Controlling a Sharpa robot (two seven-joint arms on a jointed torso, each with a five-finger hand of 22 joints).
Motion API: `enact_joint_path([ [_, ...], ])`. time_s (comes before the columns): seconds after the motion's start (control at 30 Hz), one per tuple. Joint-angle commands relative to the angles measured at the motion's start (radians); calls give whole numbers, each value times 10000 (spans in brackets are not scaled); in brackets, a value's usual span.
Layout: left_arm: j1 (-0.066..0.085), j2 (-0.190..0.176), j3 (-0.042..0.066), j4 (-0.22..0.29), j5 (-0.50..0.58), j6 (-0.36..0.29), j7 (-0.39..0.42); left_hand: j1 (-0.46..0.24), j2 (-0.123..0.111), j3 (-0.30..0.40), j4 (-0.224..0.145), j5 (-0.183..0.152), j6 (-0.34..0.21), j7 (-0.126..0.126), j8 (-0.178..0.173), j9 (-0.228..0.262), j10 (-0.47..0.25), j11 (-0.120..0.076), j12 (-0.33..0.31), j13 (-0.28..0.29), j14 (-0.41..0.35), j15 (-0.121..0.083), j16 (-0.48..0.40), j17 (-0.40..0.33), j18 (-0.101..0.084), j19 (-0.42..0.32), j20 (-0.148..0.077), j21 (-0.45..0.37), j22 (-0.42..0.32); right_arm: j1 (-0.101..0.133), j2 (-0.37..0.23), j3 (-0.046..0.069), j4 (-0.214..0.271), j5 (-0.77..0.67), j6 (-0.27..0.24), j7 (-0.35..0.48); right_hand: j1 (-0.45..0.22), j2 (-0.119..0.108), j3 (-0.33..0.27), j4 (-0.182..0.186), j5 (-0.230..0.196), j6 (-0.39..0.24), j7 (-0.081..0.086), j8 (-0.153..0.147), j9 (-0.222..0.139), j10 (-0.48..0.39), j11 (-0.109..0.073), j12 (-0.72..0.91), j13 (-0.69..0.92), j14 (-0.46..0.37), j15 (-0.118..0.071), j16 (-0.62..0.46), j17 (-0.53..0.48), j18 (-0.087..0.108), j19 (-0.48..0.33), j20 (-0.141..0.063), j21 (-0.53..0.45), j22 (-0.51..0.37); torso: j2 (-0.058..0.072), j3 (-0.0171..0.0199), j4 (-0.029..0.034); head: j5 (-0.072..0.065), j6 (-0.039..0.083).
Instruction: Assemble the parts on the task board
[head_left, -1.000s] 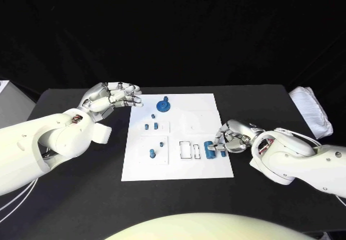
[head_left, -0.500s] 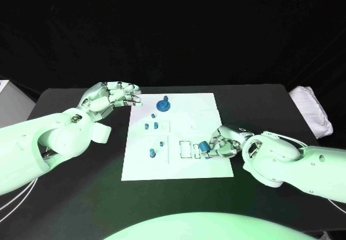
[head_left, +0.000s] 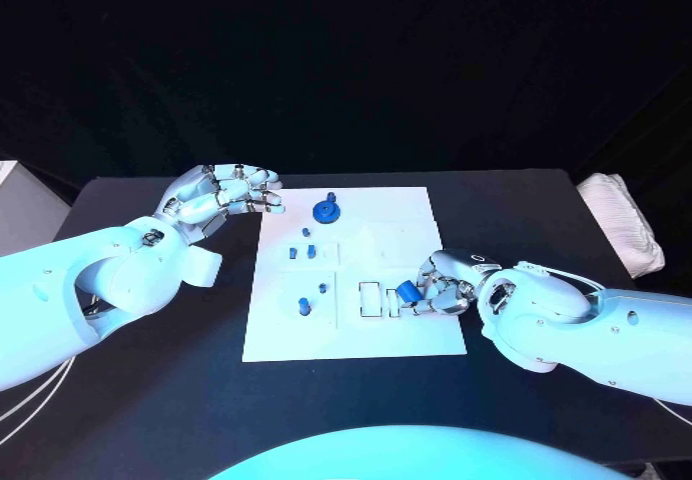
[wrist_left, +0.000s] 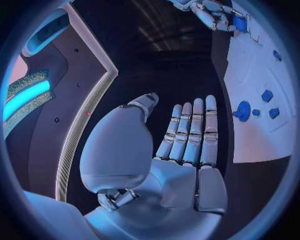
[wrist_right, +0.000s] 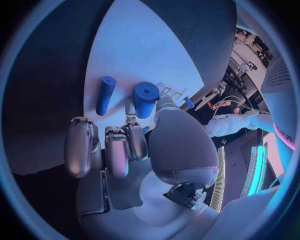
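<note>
A: Starting at the left: the left hand (head_left: 224, 195) hangs over the worktop (head_left: 130, 380) just off the board's (head_left: 361, 340) far left corner, holding nothing.

B: Fingers?

A: From the head view they look bent at the tips; the wrist view (wrist_left: 187, 145) shows them laid out side by side, thumb standing off. Nothing between them, so I call it apart.

B: And on the board?

A: A round knob (head_left: 327, 211) stands at the far edge, left of centre. Nearer, a few small pegs (head_left: 297, 252) sit in a raised square, and two more parts (head_left: 304, 305) in the next square toward the robot. Right of those are two outlined slots (head_left: 372, 299), near the board's middle.

B: The right hand?

A: The right hand (head_left: 444, 283) is on the right part of the board, just beside the slots, pinching a short blue cylinder (head_left: 408, 292). In the wrist view the cylinder (wrist_right: 145, 98) sits between the thumb and a fingertip, its round end showing.

B: Anything else close by?

A: A thin rod (wrist_right: 105, 95) lies flat on the board just beside the held cylinder, not touching it. Further right, a white cloth bundle (head_left: 623, 230) lies at the worktop's right edge.
</note>
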Motion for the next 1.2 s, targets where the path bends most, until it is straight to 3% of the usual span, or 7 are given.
enact_joint_path([
  [0.03, 0, 7, 5, 9, 50, 171, 75, 72, 92, -56, 30, -24, 15, -57, 56, 7, -28, -51, 61, 10, -71, 25, 37, 17, 132, 74, -21, -43, -18, -76, 23, -59, -52, 118, -227, -147, 388, 278, 259, -4, 209, 121, -85, 108, -5, 133, -57, 96, 1009, 949, -92, 40, 2228, -100, 674, -99, 83, 1809, -9, 7, 2, 1, 8],
  [0.17, 0, 10, 5, -26, 50, 229, 26, 74, 93, -56, 30, -23, 15, -57, 56, 7, -29, -51, 61, 10, -71, 25, 37, 18, 132, 75, -22, -43, -18, -76, -29, -58, -23, 534, -851, 9, 387, 377, 428, 8, 501, 212, -131, 153, -36, 105, -97, 23, 970, 924, -123, -12, 2122, -77, 648, -120, -37, 1779, -18, 5, -10, 29, 4],
  [0.43, 0, 26, 4, -95, 50, 289, -36, 178, 144, -72, 59, -6, -9, -48, 51, -2, -68, -41, 69, 4, -101, 33, 32, 29, 129, 99, -21, -100, -55, 79, -216, -52, 198, 1677, -1879, 416, 323, 526, 625, 12, 584, 389, -219, 239, -56, 249, -173, 177, 1133, 949, -181, 35, 2229, -114, 689, -160, 174, 1866, -17, -1, -7, 26, 92],
  [0.63, 0, 39, 4, -133, 50, 302, -44, 225, 169, -73, 69, 0, -14, -46, 52, -5, -78, -40, 77, 3, -108, 35, 32, 34, 129, 112, -21, -122, -70, 333, -279, -47, 423, 2552, -2158, 603, 231, 577, 697, 12, 533, 464, -253, 268, -72, 328, -204, 258, 1217, 962, -207, 59, 2281, -139, 718, -183, 311, 1920, -9, -2, -7, 58, 99],
  [0.73, 0, 44, 4, -140, 50, 307, -46, 225, 169, -73, 69, 0, -14, -46, 52, -5, -78, -40, 77, 3, -108, 35, 32, 34, 129, 112, -21, -122, -70, 418, -261, -45, 509, 2736, -2027, 604, 136, 572, 717, 15, 488, 503, -267, 285, -83, 367, -218, 293, 1256, 966, -220, 68, 2300, -149, 730, -197, 366, 1943, -6, 2, -10, 46, 91],
  [0.93, 0, 52, 3, -131, 50, 296, -47, 258, 187, -74, 77, 3, -21, -43, 50, -8, -85, -39, 83, 2, -112, 36, 34, 39, 129, 122, -21, -138, -81, 485, -155, -45, 495, 2907, -1246, 458, -147, 570, 741, 17, 241, 574, -284, 319, -112, 441, -233, 362, 1344, 965, -232, 64, 2295, -156, 736, -214, 396, 1965, 11, -14, 14, 68, 32],
  [1.2, 1, 60, 3, -116, 50, 280, -51, 283, 199, -76, 84, 5, -32, -40, 46, -12, -92, -36, 86, 1, -115, 36, 34, 42, 128, 130, -21, -150, -89, 490, 274, -48, 326, 2944, -513, 339, -541, 633, 760, 19, 12, 716, -329, 414, -123, 581, -269, 541, 1532, 968, -258, 69, 2309, -168, 746, -233, 463, 2002, 22, 1, -5, 107, -12],
])
